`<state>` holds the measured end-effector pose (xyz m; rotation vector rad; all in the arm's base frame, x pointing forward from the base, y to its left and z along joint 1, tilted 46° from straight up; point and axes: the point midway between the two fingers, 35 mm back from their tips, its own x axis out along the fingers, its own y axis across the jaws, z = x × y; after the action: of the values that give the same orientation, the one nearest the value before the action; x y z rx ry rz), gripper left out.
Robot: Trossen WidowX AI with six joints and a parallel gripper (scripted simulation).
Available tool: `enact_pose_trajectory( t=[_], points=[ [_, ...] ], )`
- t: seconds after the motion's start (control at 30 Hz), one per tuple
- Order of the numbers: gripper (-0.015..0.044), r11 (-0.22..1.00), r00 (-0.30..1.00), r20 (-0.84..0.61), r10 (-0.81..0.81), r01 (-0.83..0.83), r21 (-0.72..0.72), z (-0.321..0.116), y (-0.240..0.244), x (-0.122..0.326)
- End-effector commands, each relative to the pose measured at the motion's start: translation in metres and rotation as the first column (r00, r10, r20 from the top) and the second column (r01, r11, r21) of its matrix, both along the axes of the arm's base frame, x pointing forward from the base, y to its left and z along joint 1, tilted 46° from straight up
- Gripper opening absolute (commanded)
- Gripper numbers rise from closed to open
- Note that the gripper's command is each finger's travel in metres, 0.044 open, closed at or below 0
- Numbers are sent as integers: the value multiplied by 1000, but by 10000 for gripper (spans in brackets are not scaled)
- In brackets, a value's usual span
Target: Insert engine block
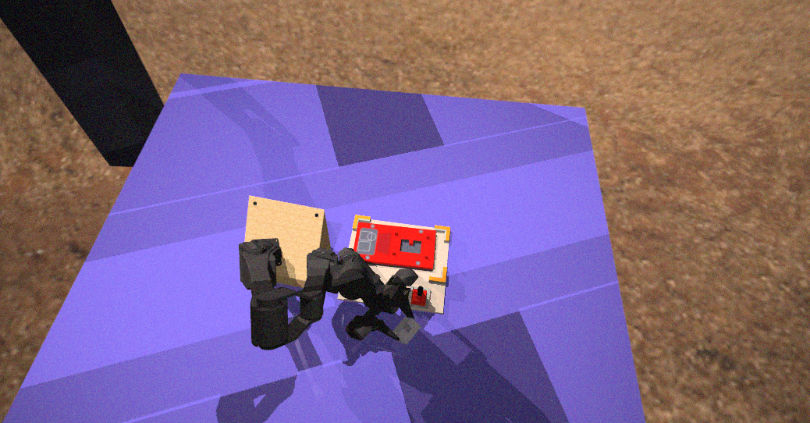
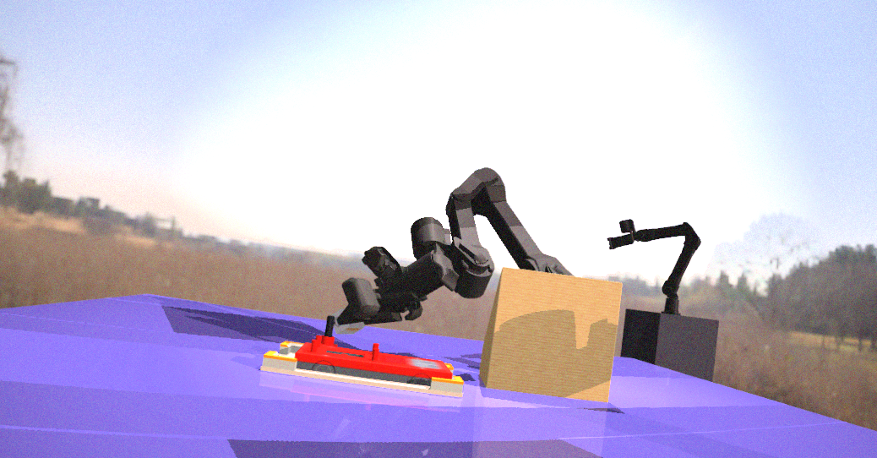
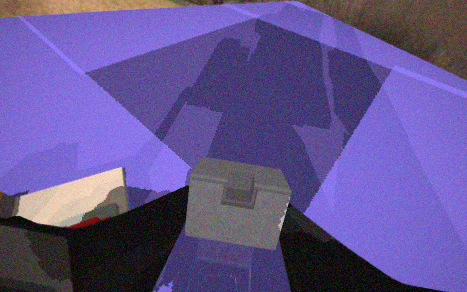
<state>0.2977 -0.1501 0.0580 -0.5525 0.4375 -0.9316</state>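
Above purple tabletop (image 1: pixel 509 205) (image 2: pixel 153 418) (image 3: pixel 49 110), the end effector (image 1: pixel 403 325) (image 2: pixel 351 323) (image 3: pixel 235 200) grips the engine block (image 1: pixel 406 330) (image 2: pixel 351 328) (image 3: pixel 235 212).

Low left of centre, the black arm's gripper (image 2: pixel 351 326) grips a pale block (image 2: pixel 351 329) above the red car body (image 2: pixel 373 360); right of centre stands a wooden box (image 2: pixel 552 335).

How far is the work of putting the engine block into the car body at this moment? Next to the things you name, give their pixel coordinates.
The pick-up looks done: the gripper (image 1: pixel 402 325) (image 2: pixel 349 328) (image 3: pixel 235 200) is shut on the grey engine block (image 1: pixel 406 330) (image 2: pixel 351 328) (image 3: pixel 234 210), held off to the side of the red car body (image 1: pixel 385 243) (image 2: pixel 362 357). Left: line up its slot with the rib, lower it fully into the opening, which shows no block in the top view, then release and withdraw without contact.
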Motion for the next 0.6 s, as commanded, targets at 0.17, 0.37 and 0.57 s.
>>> enact_pose_trajectory(
  t=[0.17,0.37,0.57],
  points=[
    [0,1000,1000,-11,-2,2,30,-13,-14,-2],
    [0,999,1000,-24,-9,10,49,-22,-24,-5],
    [0,999,1000,-21,-7,8,44,-20,-21,-3]
  ],
)
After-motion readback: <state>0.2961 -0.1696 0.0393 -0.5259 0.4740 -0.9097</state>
